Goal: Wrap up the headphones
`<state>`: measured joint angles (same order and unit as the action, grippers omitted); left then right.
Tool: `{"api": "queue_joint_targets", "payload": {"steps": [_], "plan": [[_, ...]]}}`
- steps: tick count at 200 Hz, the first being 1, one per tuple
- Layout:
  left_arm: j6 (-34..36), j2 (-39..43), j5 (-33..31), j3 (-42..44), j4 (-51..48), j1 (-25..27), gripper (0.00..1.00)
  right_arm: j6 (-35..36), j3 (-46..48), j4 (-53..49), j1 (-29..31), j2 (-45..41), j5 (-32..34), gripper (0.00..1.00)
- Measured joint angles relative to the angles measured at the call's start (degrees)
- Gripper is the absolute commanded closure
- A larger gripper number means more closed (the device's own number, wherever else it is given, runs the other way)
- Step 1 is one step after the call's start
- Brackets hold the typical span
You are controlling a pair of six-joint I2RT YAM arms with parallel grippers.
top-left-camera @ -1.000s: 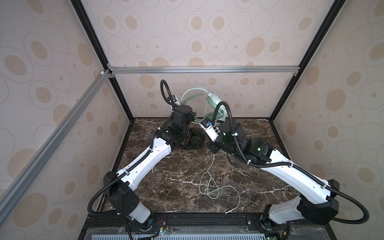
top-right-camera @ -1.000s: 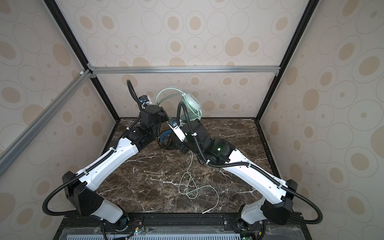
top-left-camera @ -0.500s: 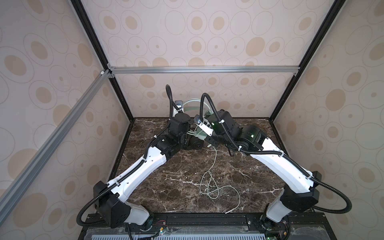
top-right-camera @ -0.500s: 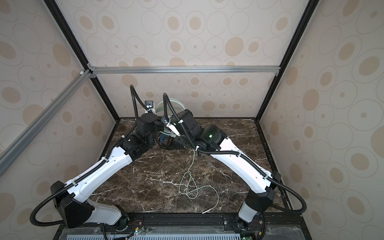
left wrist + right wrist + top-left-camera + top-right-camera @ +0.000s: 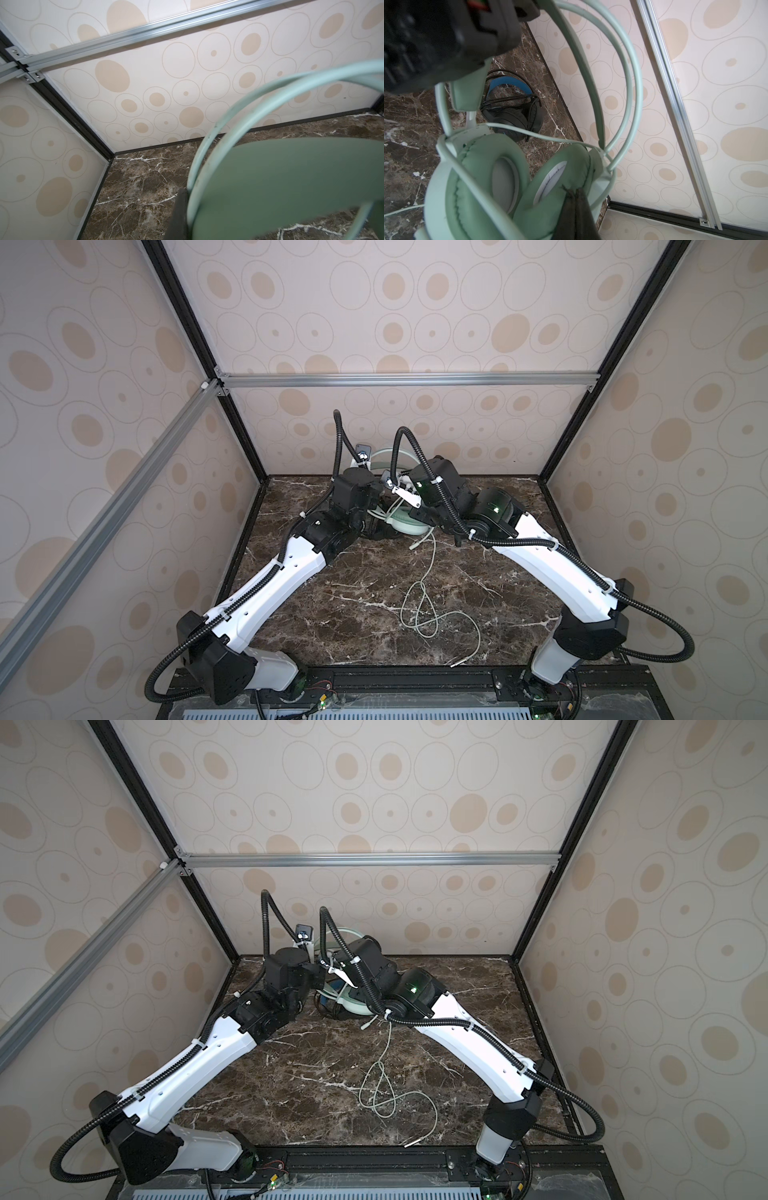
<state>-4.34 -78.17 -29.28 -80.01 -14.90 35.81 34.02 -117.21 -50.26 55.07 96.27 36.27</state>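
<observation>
Holding the mint-green headphones (image 5: 483, 172) between both arms, close to the back wall (image 5: 490, 435), about at its middle. Clamping the headband (image 5: 291, 176) in the left gripper (image 5: 184, 197), closed completely on it, showing only one dark finger (image 5: 178, 220) in the left wrist view. Pinching the rim of one ear cushion (image 5: 556, 166) with the right gripper (image 5: 572, 192), pressing its fingertips (image 5: 568, 205) tight together and leaving no gap. Turning the headband arch toward the back wall and the two cushions away from it, in both top views. Hanging well clear of the marble table (image 5: 353, 593). Trailing the pale green cable (image 5: 433, 558) from the ear cups away from the back wall, lying in loose loops on the table and ending with the plug (image 5: 457, 664) at the side farthest from the back wall. Resting the black headphones (image 5: 512, 122) on the table just beside the mint-green pair, also near the back wall, showing the blue lining (image 5: 508, 82) and carrying the thin black cable (image 5: 508, 101) across them.
</observation>
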Motion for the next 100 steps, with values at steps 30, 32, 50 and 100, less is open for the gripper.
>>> {"api": "queue_joint_targets", "payload": {"steps": [30,32,50,100], "plan": [[-0.8,0.5,5.0,0.0,-3.5,-2.2,1.00,5.2,4.9,5.2,0.0,-1.0,2.6,0.94],[-0.9,0.5,5.3,0.0,-3.7,-2.3,1.00,5.9,5.5,5.8,0.0,-1.2,2.9,0.94],[-1.4,0.6,7.3,0.0,-5.5,-3.3,1.00,10.6,10.9,10.7,0.0,-3.8,4.3,0.92],[-1.7,0.6,10.3,-0.1,-10.4,-4.8,1.00,17.8,16.1,19.7,-0.4,-10.1,6.0,0.89]]}}
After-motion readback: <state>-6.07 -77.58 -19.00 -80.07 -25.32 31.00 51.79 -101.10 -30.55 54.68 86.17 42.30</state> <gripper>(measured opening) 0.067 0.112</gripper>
